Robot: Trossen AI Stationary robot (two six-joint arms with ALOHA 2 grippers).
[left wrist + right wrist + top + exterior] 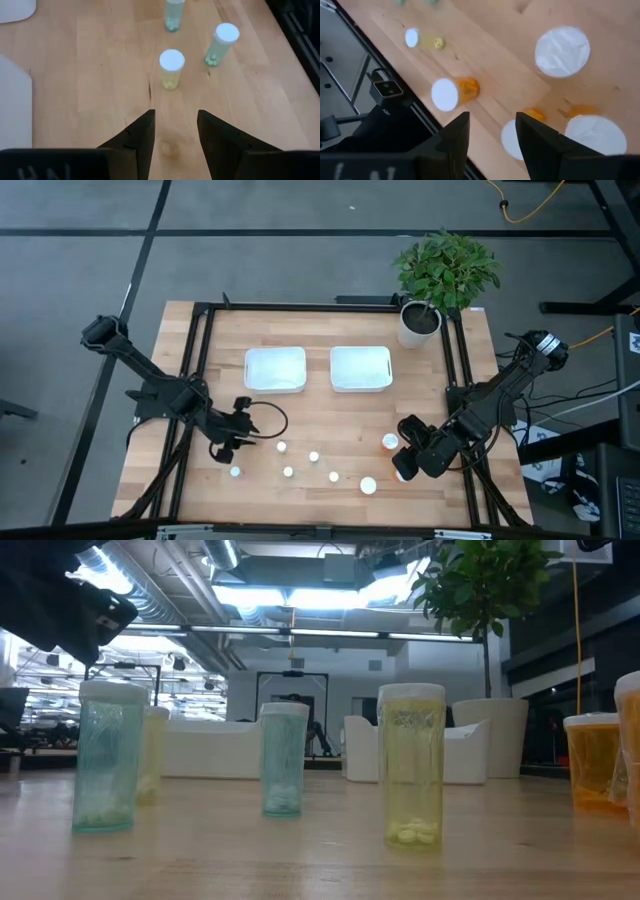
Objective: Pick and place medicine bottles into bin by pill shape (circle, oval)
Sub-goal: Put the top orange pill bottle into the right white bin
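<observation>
Several small white-capped medicine bottles stand upright on the wooden table near its front edge. Pale ones stand at the middle [313,456], and orange ones [390,441] at the right. My left gripper [243,440] is open and empty, just left of a pale bottle [281,447]. That bottle stands a short way ahead of its fingers [171,67], with a greenish one [220,42] beyond. My right gripper [405,462] is open, above the orange bottles [455,92]. One of those [514,137] shows past its finger.
Two white bins [275,369] [361,368] sit side by side at the table's middle, beyond the bottles. A potted plant [420,320] stands at the far right corner. A black frame [200,380] runs along the table's sides.
</observation>
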